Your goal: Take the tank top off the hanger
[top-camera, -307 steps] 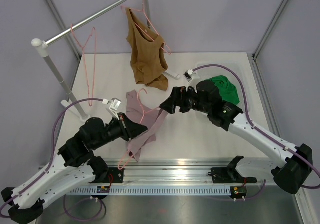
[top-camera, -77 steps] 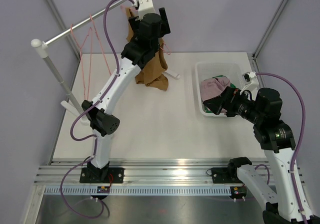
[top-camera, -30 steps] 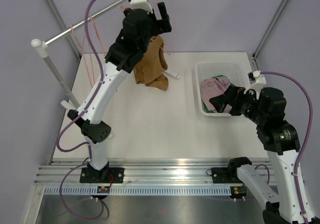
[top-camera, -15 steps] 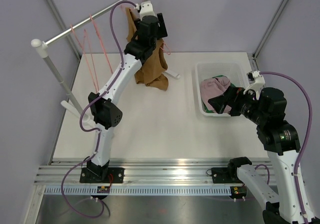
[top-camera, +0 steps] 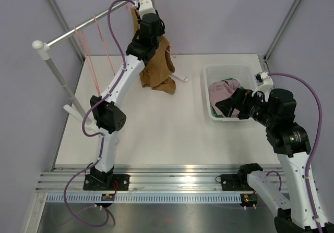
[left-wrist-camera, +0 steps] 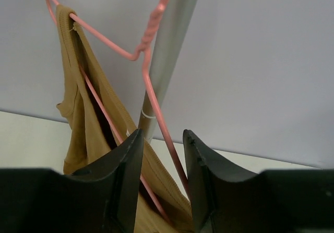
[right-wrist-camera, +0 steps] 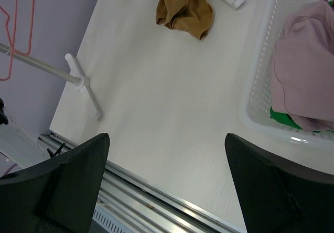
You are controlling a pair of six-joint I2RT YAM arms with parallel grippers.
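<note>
A tan tank top (top-camera: 156, 66) hangs on a pink wire hanger (top-camera: 173, 50) at the right end of the metal rail (top-camera: 88, 22), its hem bunched on the table. My left gripper (top-camera: 151, 27) is raised to it. In the left wrist view the tank top (left-wrist-camera: 83, 118) and hanger (left-wrist-camera: 115, 43) hang beside the rack pole (left-wrist-camera: 169, 50). The left gripper (left-wrist-camera: 162, 134) is narrowly open, with one hanger wire running between its fingers. My right gripper (top-camera: 224, 105) is wide open and empty (right-wrist-camera: 167, 136), held above the table by the basket.
A white basket (top-camera: 229, 68) at the right holds a pink garment (top-camera: 223, 91) over a green one (right-wrist-camera: 284, 117). Two empty pink hangers (top-camera: 91, 50) hang on the rail's left part. The rack's left post (top-camera: 52, 69) and foot (right-wrist-camera: 83, 84) stand at the left.
The pink garment has gone from the table into the basket. My left arm rose to the tank top's hanger and in the last half second shifted left onto it. The right arm moved over to the basket.
</note>
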